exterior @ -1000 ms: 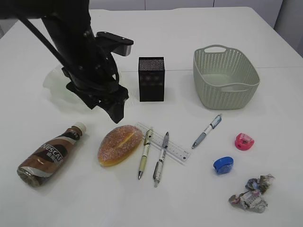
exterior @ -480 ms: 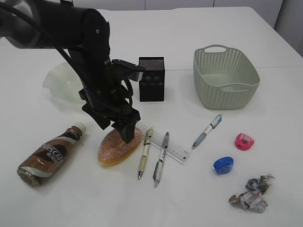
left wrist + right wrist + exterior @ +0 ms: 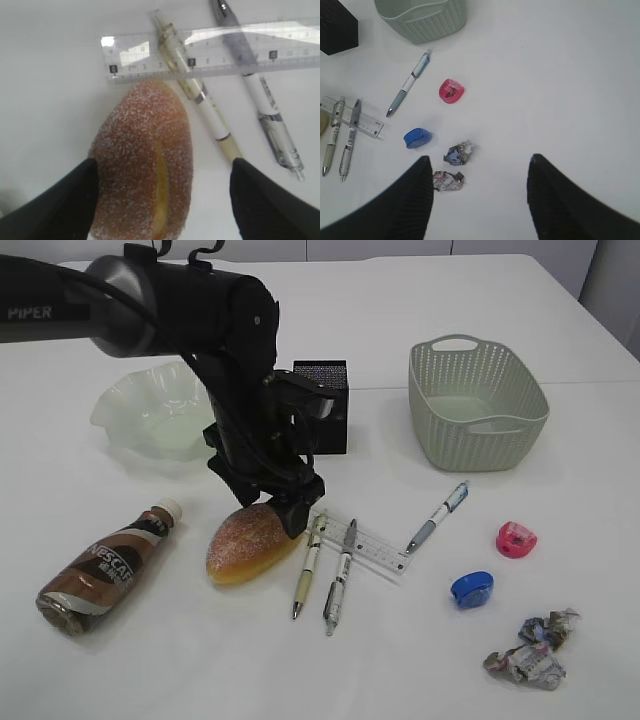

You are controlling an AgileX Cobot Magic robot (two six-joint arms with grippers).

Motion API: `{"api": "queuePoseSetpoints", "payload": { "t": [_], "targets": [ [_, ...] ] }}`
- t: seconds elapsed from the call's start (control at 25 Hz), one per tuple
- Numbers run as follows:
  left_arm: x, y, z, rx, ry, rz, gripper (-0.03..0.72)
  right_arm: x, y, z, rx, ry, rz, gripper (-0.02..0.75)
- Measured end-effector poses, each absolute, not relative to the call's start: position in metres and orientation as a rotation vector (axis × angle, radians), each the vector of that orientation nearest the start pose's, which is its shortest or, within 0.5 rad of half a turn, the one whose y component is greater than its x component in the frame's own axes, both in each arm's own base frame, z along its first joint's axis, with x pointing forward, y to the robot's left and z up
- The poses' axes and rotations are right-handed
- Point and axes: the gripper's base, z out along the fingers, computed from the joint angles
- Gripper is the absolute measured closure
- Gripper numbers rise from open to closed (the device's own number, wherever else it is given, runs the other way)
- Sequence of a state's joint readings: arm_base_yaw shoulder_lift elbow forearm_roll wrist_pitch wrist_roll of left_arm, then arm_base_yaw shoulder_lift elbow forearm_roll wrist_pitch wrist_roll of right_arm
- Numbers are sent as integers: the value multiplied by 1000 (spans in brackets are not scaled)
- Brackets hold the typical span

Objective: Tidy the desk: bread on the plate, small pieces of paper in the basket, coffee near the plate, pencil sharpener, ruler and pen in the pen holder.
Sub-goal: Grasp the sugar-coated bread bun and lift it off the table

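The sugared bread (image 3: pixel 250 543) lies on the table left of the pens. My left gripper (image 3: pixel 285 518) is low over its right end, open, with a jaw on either side of the bread (image 3: pixel 145 165) in the left wrist view, where the gripper (image 3: pixel 162 167) shows. The clear ruler (image 3: pixel 370 545) lies on top of two pens (image 3: pixel 308 565). The glass plate (image 3: pixel 115 405) is at the back left and the coffee bottle (image 3: pixel 100 568) lies at the front left. My right gripper (image 3: pixel 480 159) is open and empty, high above two crumpled papers (image 3: pixel 459 152).
The black pen holder (image 3: pixel 325 405) stands behind the left arm. The green basket (image 3: pixel 478 405) is at the back right. A third pen (image 3: pixel 437 517), a pink sharpener (image 3: pixel 516 538), a blue sharpener (image 3: pixel 471 587) and crumpled paper (image 3: pixel 535 650) lie at the right.
My left arm has swung from beside the plate to the right and down onto the bread. The ruler and the bread's right end have shifted slightly to the right.
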State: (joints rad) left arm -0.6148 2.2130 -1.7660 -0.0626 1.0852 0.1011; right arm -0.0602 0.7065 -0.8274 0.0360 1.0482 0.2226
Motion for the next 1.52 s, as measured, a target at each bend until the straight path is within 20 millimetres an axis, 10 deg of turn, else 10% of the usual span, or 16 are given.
{"api": "queuePoseSetpoints", "payload": {
  "t": [1.52],
  "targets": [
    [367, -264, 145, 976, 3011, -64, 96, 115, -4, 344, 343, 2343, 124, 269]
  ]
}}
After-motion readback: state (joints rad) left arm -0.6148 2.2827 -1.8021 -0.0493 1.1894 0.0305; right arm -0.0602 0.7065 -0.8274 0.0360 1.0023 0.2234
